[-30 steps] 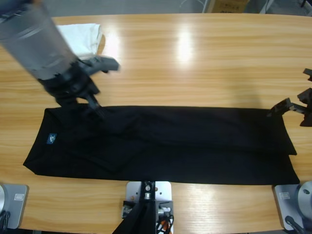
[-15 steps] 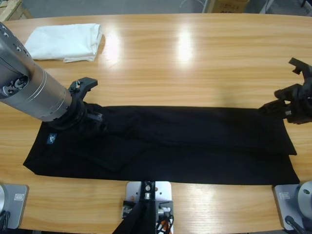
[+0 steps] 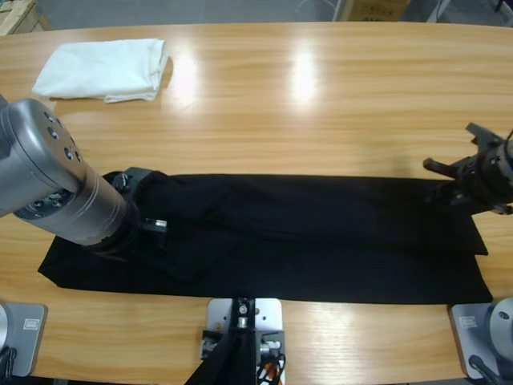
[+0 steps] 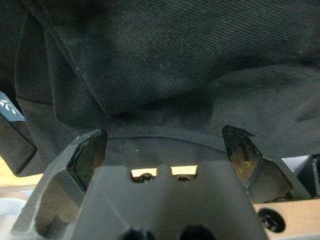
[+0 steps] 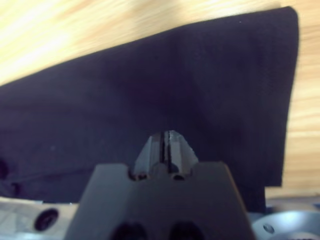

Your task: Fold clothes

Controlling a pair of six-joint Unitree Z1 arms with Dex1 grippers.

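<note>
Pair of trousers is laid out as a long black strip along the near side of the wooden table [image 3: 321, 96], already narrowed lengthwise, so a crosswise fold looks to be the step in hand.

L gripper [image 3: 148, 220] is down at the waist end, and in the left wrist view its jaws are spread wide w/ black fabric bunched just ahead of them. Nothing is pinched yet. Blue label [image 4: 9, 107] is seen at that view's left edge, so the waist area is what's being lined up; the wide spread is prob. meant to take in a thick bunch of layers at once.

R gripper [image 3: 473, 172] is held at the hem end, over the far corner of the trousers. In the right wrist view its jaws are pressed together w/ nothing between them, cloth lying flat beyond the tips. Whether the tips are touching the fabric can't be told.

White folded garment [image 3: 104, 68] is parked at the far left corner, well apart from the trousers, out of the working area.

Judgement: both ends are being approached so they can be lifted together; R jaws would need opening first, and a one-layer grab at either end could drag the strip crooked.
</note>
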